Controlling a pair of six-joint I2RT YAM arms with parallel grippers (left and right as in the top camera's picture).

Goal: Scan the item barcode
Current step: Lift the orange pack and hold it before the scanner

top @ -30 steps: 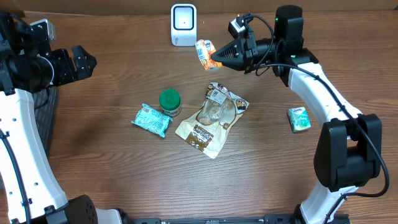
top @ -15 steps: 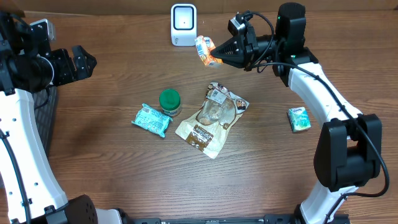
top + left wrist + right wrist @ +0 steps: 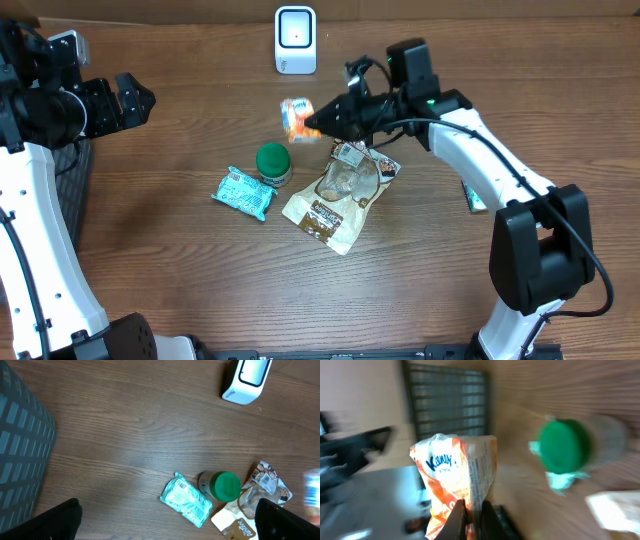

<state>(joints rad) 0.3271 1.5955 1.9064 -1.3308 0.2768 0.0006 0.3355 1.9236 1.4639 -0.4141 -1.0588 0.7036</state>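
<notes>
An orange and white snack packet (image 3: 296, 118) hangs above the table, below the white barcode scanner (image 3: 295, 40) and just up-right of the green-lidded jar. My right gripper (image 3: 318, 122) is shut on the packet's edge. In the right wrist view the packet (image 3: 454, 472) stands pinched between the two fingers of that gripper (image 3: 473, 510), its picture sharp. My left gripper (image 3: 135, 100) hangs open at the far left, holding nothing. Its view shows the scanner (image 3: 247, 377) at the top right and a sliver of the packet (image 3: 313, 492) at the right edge.
A green-lidded jar (image 3: 273, 163), a teal packet (image 3: 243, 192) and a brown and clear pouch (image 3: 342, 190) lie mid-table. A small green box (image 3: 474, 196) sits partly hidden under the right arm. A dark slatted basket (image 3: 20, 455) stands at the left edge.
My right arm has swung the orange packet down and to the left, away from the scanner's right side toward the green-lidded jar. The left arm has stayed still.
</notes>
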